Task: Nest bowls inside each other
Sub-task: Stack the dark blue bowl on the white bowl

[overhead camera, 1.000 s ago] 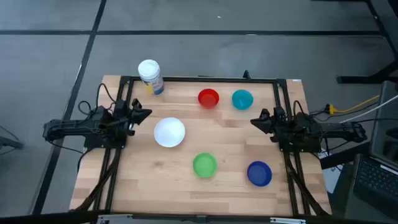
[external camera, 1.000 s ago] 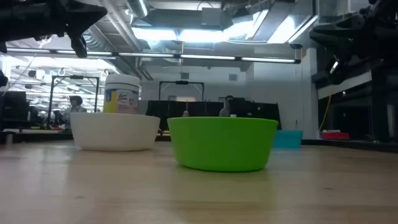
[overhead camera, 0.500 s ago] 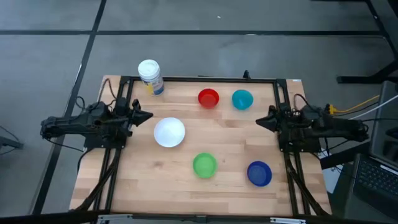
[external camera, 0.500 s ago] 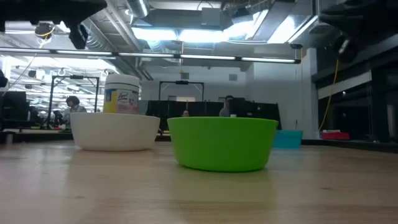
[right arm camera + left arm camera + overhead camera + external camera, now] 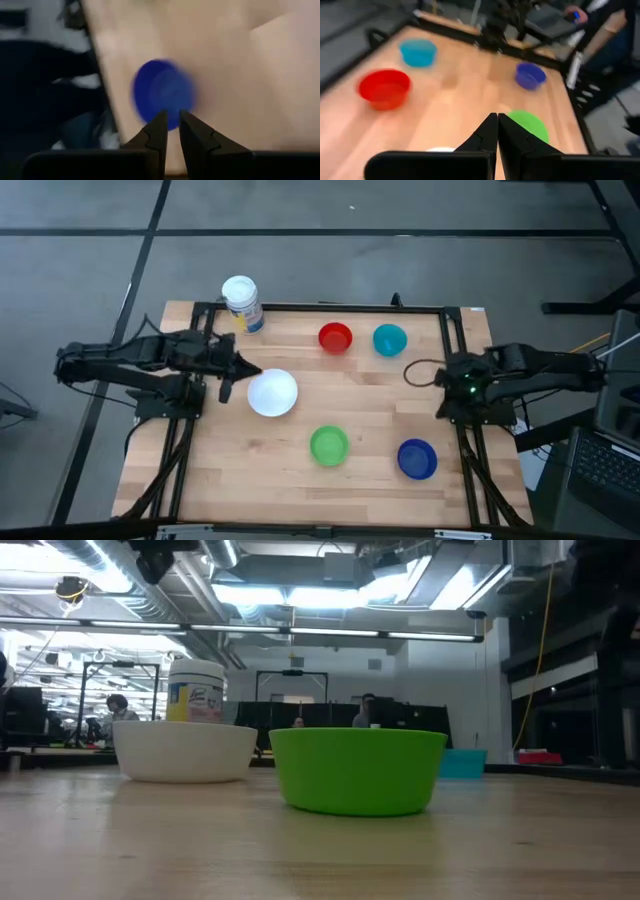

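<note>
From above, five bowls sit well apart on the table (image 5: 250,460): white bowl (image 5: 272,393) mid-left, red bowl (image 5: 335,338) and teal bowl (image 5: 389,339) at the far edge, green bowl (image 5: 329,445) and blue bowl (image 5: 417,459) nearer. They look light, stiff and slick, best pinched over a rim wall. The left gripper (image 5: 243,372) hovers just beside the white bowl; the container (image 5: 242,304) stands clear behind it. At table height, only the white and green bowls stand up front. The left wrist view shows its fingers pressed together, empty. The right gripper (image 5: 170,125) points at the blue bowl, fingers narrowly parted, holding nothing.
</note>
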